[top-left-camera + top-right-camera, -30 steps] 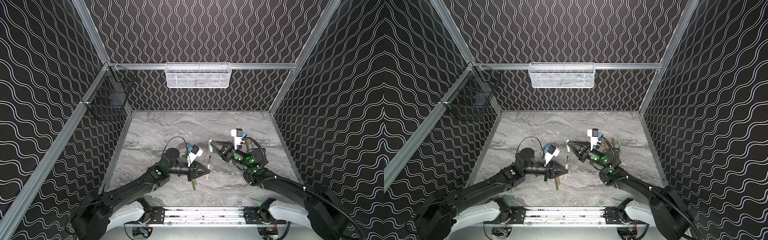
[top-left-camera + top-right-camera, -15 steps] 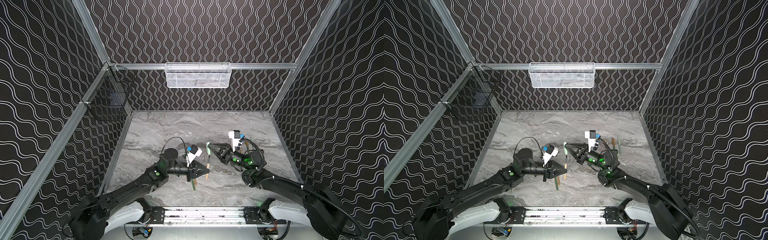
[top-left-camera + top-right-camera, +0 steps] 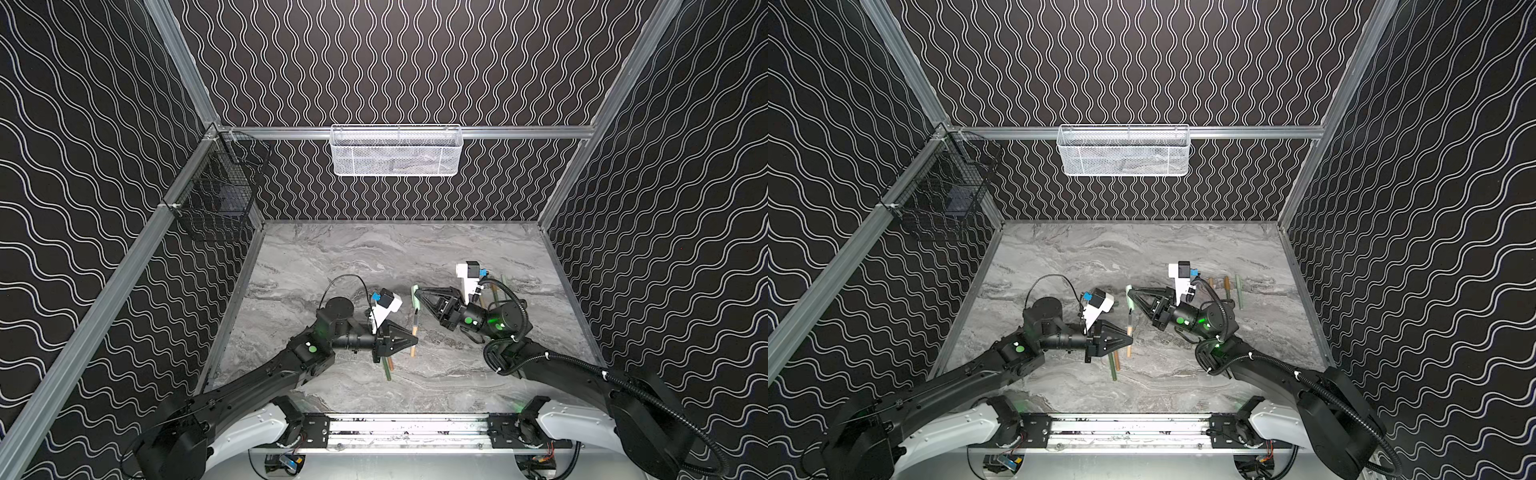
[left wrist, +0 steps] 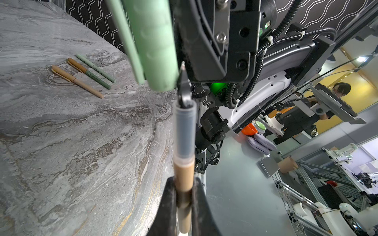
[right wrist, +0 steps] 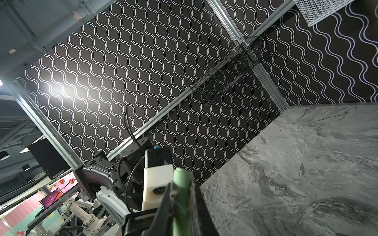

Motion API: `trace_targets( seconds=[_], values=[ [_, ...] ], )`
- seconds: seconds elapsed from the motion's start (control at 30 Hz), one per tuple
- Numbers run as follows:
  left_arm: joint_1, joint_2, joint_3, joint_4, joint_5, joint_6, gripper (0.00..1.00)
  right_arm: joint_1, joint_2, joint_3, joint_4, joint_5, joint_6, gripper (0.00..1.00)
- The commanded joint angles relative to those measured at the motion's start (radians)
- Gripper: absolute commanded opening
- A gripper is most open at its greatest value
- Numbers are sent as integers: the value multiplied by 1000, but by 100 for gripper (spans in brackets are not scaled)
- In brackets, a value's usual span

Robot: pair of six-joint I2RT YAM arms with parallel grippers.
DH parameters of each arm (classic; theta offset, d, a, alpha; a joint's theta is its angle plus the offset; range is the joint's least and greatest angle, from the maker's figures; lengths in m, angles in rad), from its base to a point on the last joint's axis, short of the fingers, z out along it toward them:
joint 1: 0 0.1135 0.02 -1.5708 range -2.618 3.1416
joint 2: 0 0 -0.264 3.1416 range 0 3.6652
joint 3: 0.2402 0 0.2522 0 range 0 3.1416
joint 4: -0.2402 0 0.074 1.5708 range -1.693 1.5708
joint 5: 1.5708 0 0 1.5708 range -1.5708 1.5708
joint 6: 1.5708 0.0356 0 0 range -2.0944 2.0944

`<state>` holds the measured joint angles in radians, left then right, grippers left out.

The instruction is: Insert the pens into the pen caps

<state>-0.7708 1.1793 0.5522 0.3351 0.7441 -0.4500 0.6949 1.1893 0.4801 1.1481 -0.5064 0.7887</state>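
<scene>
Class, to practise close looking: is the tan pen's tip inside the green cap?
No, the tip of the tan pen lies beside the green cap, outside its mouth.

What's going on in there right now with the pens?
The left gripper is shut on a tan pen, dark tip aimed at the pale green cap clamped in the right gripper. The left wrist view shows the tip beside the cap's open end, not inside: not yet joined. Three capped pens lie at the far right of the table; two more pens lie by the left gripper.
</scene>
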Motion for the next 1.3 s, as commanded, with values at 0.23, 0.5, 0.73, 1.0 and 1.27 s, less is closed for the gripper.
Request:
trace_targets(
  seconds=[0.23, 0.5, 0.73, 1.0, 1.27],
  values=[
    [2, 18, 0, 17, 8, 6, 0, 4, -12, 34, 1, 0, -29, 12],
    [2, -6, 3, -6, -15, 17, 0, 5, -8, 25, 15, -7, -22, 12],
    [2, -6, 5, -8, -20, 18, 0, 5, -13, 14, 27, -11, -12, 12],
    [8, -22, 2, -9, -30, 19, 0, 14, -19, 19, 5, -11, -22, 11],
    [16, -32, 1, 5, -25, 17, 0, 26, -16, 8, 25, 0, -9, 11]
  ],
)
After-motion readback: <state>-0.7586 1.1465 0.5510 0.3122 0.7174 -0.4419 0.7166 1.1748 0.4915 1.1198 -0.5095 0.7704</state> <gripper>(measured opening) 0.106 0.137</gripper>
